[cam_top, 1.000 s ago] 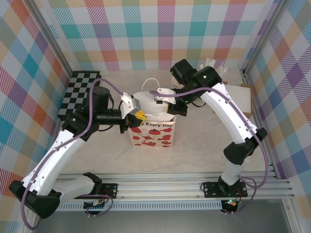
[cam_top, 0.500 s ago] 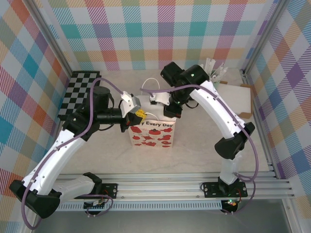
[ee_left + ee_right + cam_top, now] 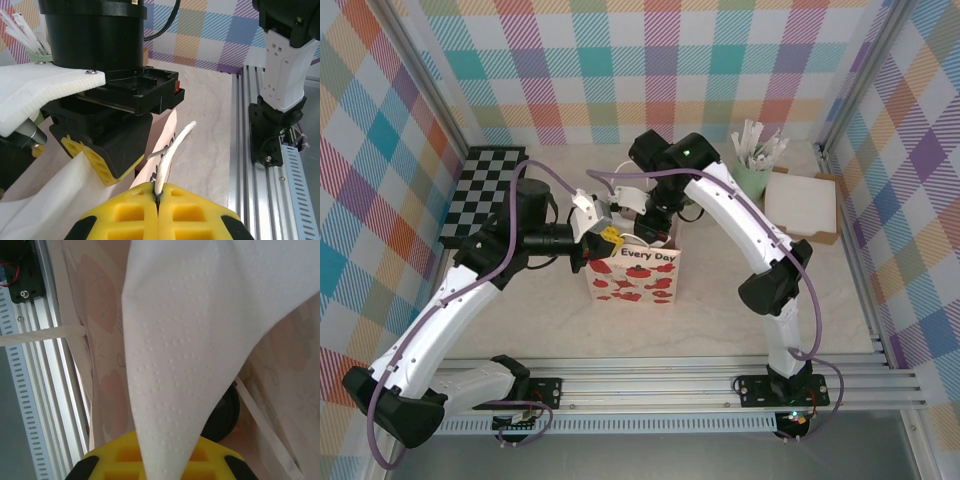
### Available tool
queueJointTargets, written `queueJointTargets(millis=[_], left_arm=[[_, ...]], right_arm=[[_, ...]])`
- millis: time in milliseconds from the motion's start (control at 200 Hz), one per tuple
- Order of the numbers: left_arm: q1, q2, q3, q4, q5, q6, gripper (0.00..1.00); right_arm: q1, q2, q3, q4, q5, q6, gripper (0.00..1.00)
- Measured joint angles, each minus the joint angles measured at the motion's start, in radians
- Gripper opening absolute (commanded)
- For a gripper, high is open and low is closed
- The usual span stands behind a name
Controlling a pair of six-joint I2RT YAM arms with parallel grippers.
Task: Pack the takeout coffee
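The bag stands on the table; the left gripper has its jaws clenched on the white handle; the right gripper hangs in the bag's mouth, jaws grasping a napkin; the coffee sits deep inside the bag, black lid showing.

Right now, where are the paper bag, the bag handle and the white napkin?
paper bag (image 3: 632,280), top external view, printed front panel.
bag handle (image 3: 178,139), left wrist view, middle of the white cord.
white napkin (image 3: 185,340), right wrist view, embossed middle of the sheet.
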Motion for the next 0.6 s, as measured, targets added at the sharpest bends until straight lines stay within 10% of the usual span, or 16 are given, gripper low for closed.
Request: queueJointTargets(millis=[600], left_arm=[[0.000,0.015,-0.007,0.032,0.008,-0.026,0.00]], right_arm=[[0.038,-0.132,-0.254,0.235,-0.023,0.069,0.60]])
